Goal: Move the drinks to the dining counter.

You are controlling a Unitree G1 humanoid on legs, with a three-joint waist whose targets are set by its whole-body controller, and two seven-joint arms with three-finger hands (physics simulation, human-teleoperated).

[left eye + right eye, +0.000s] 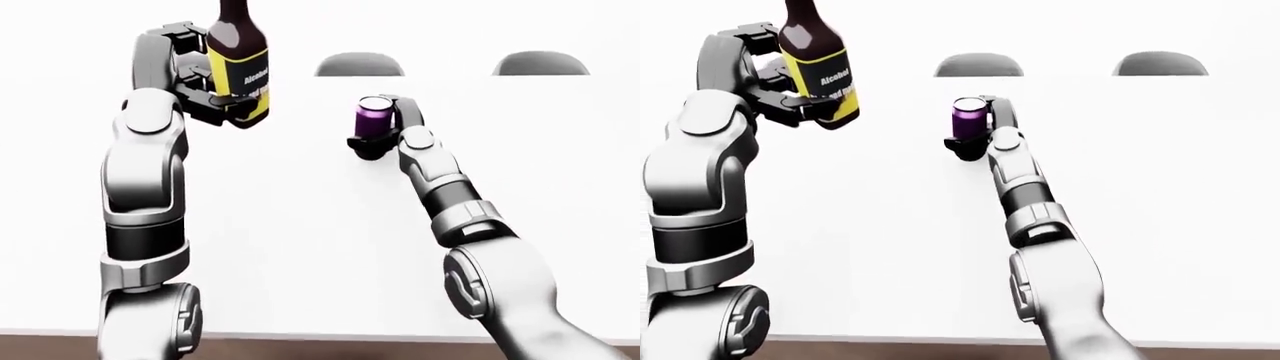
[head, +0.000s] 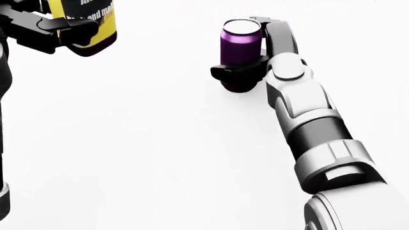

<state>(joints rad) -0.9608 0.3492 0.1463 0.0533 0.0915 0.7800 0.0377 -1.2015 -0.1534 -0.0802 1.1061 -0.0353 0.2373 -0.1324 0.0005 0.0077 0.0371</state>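
Note:
A brown bottle with a yellow label point(image 1: 240, 75) hangs nearly upright over the white counter point(image 1: 300, 247), at the upper left of the left-eye view. My left hand point(image 1: 222, 105) is shut on the bottle's lower body. A purple can with a silver top point(image 2: 241, 43) is at the upper middle of the head view. My right hand point(image 2: 238, 76) is shut around the can's base, with the arm stretched out over the counter. Whether the can touches the surface I cannot tell.
Two grey rounded chair backs point(image 1: 360, 65) point(image 1: 540, 64) show beyond the counter's top edge in the left-eye view. A brown floor strip point(image 1: 320, 349) runs below the counter's bottom edge.

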